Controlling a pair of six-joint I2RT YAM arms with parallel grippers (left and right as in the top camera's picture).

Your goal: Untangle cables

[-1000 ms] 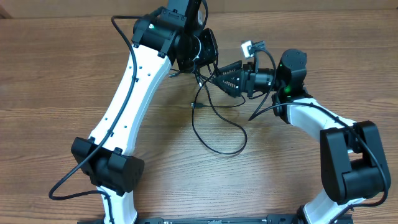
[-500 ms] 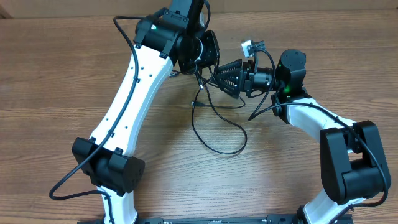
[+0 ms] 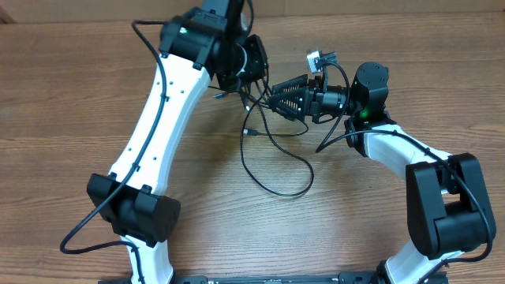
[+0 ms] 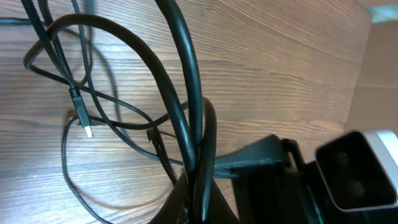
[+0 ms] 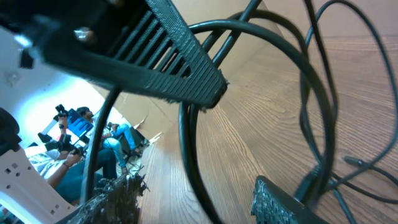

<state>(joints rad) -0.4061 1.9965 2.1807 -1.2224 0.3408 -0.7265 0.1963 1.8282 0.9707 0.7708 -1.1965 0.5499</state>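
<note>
Cables [image 4: 189,81] bunched at upper centre of the overhead frame, one loop trailing on the desk [image 3: 79,102]. Left gripper [image 4: 198,193] pinched shut on strands. Right gripper [image 3: 274,100] agape, strands passing between its jaws. Advice: close on one strand only, draw apart slowly.

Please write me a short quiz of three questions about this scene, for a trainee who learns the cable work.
1. True or false: the left claw is shut on the cables.
2. The right claw has its jaws: A) pressed shut, B) apart with cable strands between them, C) far from every cable.
3. Fill in: the metal-tipped plug lies on the wooden ____.
Key: 1 true; 2 B; 3 table.
</note>
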